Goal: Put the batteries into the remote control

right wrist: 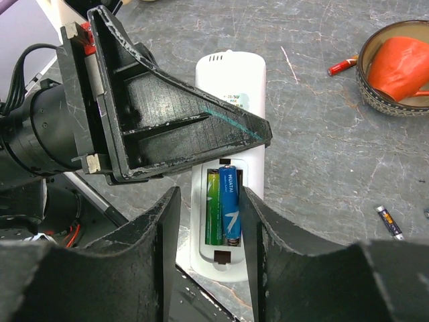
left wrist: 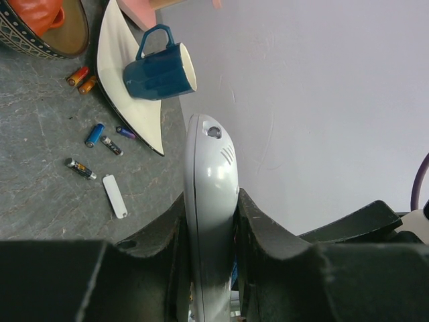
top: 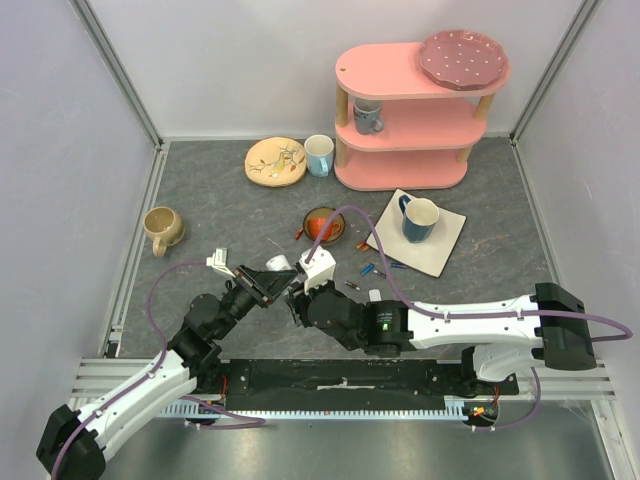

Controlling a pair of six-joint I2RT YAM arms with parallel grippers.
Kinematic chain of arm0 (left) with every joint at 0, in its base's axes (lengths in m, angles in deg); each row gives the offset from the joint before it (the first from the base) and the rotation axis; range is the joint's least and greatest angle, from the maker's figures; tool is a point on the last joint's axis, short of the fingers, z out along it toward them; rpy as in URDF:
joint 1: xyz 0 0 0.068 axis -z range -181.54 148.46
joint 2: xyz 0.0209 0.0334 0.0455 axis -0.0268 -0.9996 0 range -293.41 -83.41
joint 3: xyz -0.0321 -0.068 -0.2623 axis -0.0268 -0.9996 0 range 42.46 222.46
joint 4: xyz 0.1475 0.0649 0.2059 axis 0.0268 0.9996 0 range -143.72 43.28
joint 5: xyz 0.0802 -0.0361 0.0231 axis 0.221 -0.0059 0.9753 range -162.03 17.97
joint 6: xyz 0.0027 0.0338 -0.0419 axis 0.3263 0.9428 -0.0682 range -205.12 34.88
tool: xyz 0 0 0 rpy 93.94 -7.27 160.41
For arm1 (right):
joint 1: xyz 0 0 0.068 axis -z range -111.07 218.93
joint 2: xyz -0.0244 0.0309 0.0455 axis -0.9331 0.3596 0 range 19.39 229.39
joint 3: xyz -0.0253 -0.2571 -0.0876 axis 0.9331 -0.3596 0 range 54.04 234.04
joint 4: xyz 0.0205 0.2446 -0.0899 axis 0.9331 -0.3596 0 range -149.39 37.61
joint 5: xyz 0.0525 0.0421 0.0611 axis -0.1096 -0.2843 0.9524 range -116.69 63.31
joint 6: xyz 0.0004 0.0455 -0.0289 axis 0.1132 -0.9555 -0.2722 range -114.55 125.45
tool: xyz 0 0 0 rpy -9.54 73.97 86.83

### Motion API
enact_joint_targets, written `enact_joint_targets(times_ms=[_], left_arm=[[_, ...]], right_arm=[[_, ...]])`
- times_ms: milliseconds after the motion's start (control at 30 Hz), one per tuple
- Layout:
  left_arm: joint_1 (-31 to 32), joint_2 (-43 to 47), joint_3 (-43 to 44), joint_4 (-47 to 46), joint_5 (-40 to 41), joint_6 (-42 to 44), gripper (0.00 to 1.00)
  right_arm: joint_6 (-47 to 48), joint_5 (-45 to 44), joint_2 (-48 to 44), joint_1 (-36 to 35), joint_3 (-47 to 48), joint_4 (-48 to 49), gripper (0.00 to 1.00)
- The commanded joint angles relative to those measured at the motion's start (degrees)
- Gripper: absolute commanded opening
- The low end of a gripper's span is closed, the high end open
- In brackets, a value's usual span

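Note:
My left gripper (left wrist: 212, 201) is shut on the white remote control (left wrist: 211, 157) and holds it edge-on above the table (top: 262, 283). In the right wrist view the remote (right wrist: 231, 87) lies back-up with its slot open. A green battery (right wrist: 213, 204) and a blue battery (right wrist: 229, 201) sit side by side in the slot. My right gripper (right wrist: 209, 196) is open and empty, its fingers either side of the slot (top: 303, 287). Several loose batteries lie on the table, among them a blue one (left wrist: 94, 134) and a dark one (left wrist: 80, 168). The white slot cover (left wrist: 115, 196) lies beside them.
A dark bowl (top: 323, 225) with an orange thing stands behind the grippers. A blue mug (top: 420, 218) stands on a white plate (top: 445, 252). A beige mug (top: 162, 228) is at the left. A plate (top: 275, 160), a white mug (top: 318, 154) and a pink shelf (top: 410, 110) stand at the back.

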Motion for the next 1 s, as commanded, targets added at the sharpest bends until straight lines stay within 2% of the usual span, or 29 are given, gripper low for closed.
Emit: enact_joint_targets(times_ms=[0,500,733,967], left_arm=[[0.0,0.41,-4.57,-6.8,0.36,-0.63,0.02],[0.0,0.23,-5.01,-6.62,0.27,-0.63,0.02],[0.0,-0.99,-5.1,-6.53,0.27,-0.36,0.02],[0.0,-1.35,-5.1,-6.88,0.44,-0.19,0.02]], right_arm=[[-0.18,-3.16,-0.44,0.3,1.72,-4.22,0.49],[0.08,-4.22,-2.11,0.39,2.95,-5.27,0.56],[0.96,-1.85,-3.6,0.3,5.23,-5.27,0.66],[0.96,0.18,-6.07,0.3,6.11,-5.27,0.7]])
